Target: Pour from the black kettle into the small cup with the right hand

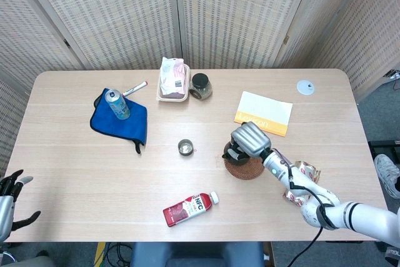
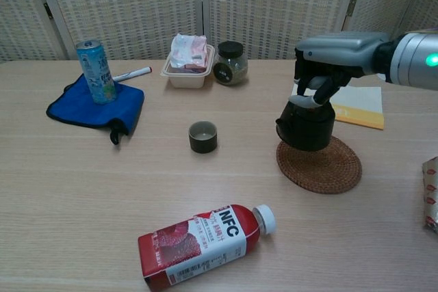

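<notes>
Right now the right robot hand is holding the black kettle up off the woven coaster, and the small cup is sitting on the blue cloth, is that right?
Not quite. The right robot hand does hold the black kettle up off the woven coaster, but the small cup sits on the bare table, apart from the blue cloth. The chest view shows it.
</notes>
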